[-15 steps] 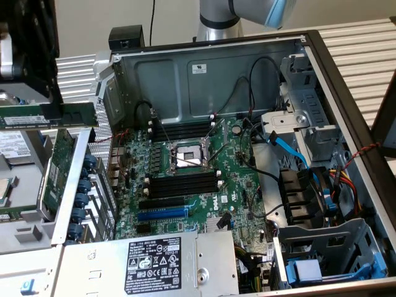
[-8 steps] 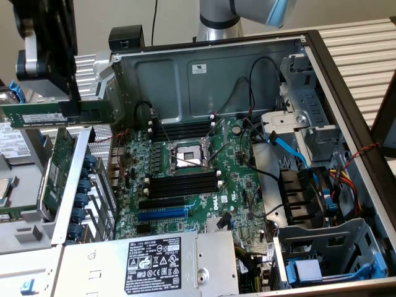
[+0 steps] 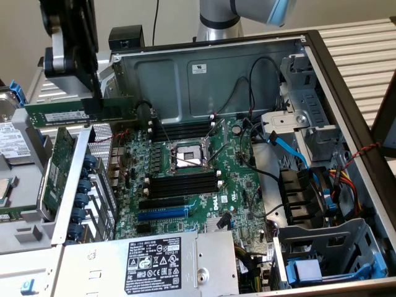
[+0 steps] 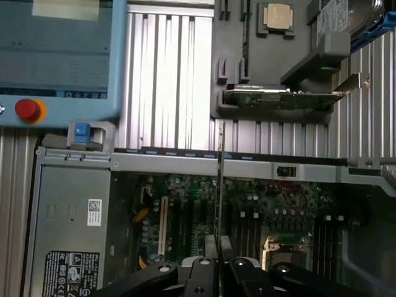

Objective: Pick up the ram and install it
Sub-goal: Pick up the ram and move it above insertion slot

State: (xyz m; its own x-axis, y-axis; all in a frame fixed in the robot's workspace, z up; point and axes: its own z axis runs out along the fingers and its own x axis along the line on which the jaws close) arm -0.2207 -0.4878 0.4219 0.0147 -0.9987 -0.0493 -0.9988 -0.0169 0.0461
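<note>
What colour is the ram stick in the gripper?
The ram is green with a pale label strip, best seen in the exterior view.

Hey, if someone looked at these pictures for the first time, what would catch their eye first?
First, the black gripper at the exterior view's upper left, shut on a long, thin green memory stick with a pale label strip, held level near the edge of the open grey metal computer case. Then the green motherboard lying in that case, with its silver processor socket between rows of black slots.
</note>
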